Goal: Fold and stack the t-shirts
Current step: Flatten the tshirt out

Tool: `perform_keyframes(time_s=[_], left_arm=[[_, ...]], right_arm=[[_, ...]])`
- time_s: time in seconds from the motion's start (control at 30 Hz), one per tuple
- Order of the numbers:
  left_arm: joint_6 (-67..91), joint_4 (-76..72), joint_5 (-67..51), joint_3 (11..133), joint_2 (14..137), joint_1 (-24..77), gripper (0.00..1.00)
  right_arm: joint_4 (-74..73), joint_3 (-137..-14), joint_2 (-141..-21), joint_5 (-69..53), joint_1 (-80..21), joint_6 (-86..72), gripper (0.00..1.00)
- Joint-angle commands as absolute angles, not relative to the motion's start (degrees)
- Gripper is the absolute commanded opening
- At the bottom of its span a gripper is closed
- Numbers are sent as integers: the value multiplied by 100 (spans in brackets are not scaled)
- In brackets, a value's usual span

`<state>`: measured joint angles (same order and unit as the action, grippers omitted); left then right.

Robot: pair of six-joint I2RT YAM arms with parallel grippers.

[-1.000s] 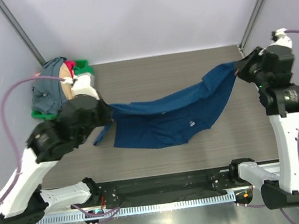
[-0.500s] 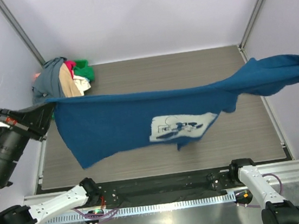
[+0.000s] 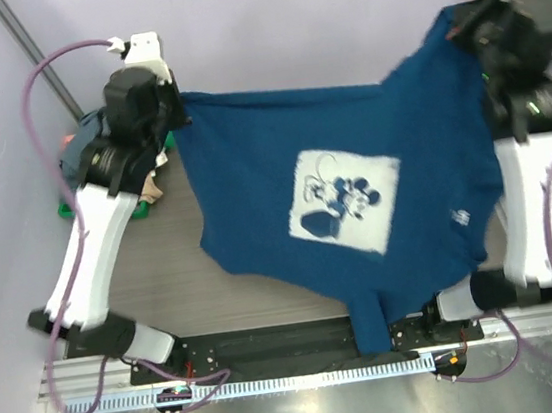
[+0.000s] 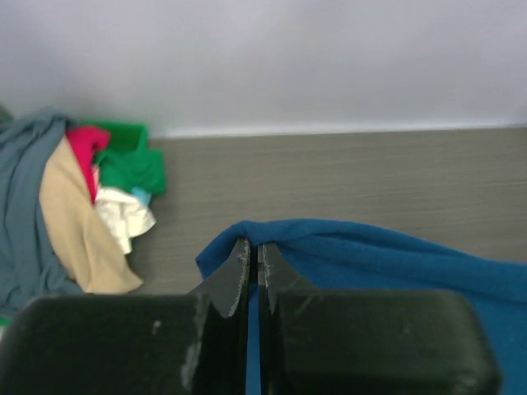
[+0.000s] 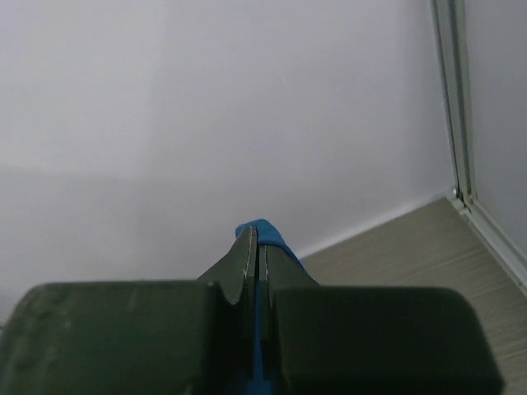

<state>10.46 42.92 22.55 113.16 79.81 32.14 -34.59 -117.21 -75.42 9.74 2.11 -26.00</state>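
Holding navy t-shirt [image 3: 251, 169] spread mid-frame above desk [image 3: 163, 271]: left claw [image 4: 254, 255] clenched on top-left edge, right claw [image 5: 256, 243] clenched on top-right corner. White cartoon print [image 3: 344, 201] at centre; small white mark [image 3: 461, 216] right of it, unreadable. Upper left: pile of other t-shirts [image 4: 74, 189] over green tray [image 3: 141, 210].

This is looking like a robot lab: pale walls [image 3: 284, 24] and metal posts [image 3: 28, 46] are enclosing a wood-grain table [image 3: 163, 271], with a metal rail [image 3: 307, 378] running along the bottom and purple cables [image 3: 66, 53] looping upper left.
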Motion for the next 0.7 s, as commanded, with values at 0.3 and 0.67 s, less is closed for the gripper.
perform_keyframes(time_s=[0.3,0.67], left_arm=[[2188,5634,-194,12420,12402,1055,66],[2944,4404,694,8985,10030,1230,82]], right_arm=[[-3111,-12525,-11997,-299,264,-2285,88],[-2523,-9084,-10354,-711,167,-2830,93]])
